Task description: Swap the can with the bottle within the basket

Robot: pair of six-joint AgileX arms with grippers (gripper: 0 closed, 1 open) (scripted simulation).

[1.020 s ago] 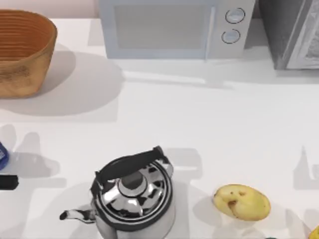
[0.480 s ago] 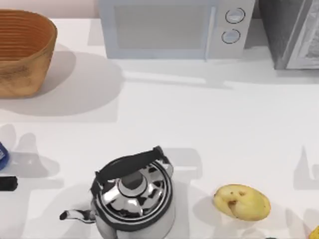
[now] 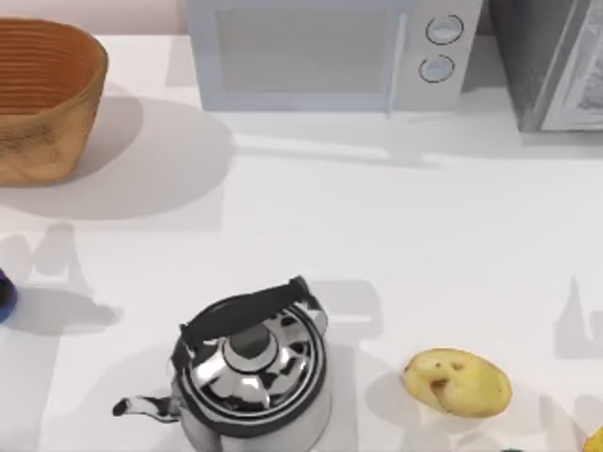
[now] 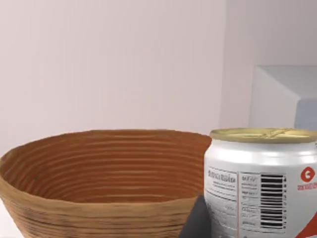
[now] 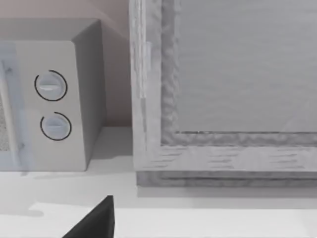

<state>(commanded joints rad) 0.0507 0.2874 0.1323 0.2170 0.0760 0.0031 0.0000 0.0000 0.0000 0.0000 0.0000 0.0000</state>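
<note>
While the left wrist view looks level across the table, the can (image 4: pixel 262 183) is upright close in front of that camera, gold top level, barcode side facing it. The left gripper holds it up just short of the basket (image 4: pixel 99 173), outside its rim as far as I can tell. From above, the basket (image 3: pixel 42 99) is at the table's far left corner. A sliver of the bottle (image 3: pixel 5 292) shows at the left edge, well apart from the basket and nearer the front. So neither thing appears to lie in the basket at this moment.

Left arm jaws: cannot tell, only one dark finger visible, against the can's left side. Right arm: a dark wedge, likely part of the right gripper (image 5: pixel 94 220), facing the microwave (image 3: pixel 325 52) and a grey cabinet (image 3: pixel 551 61); jaw state cannot be told either. It seems idle.

Judgement: the step in hand is the left arm's carrying of the can into the basket. To do it well, keep hold of the can, keep clear of the basket wall beside it, and bring it over the basket. The kettle (image 3: pixel 250 372) and potato (image 3: pixel 457 381) at the front are out of the way.
</note>
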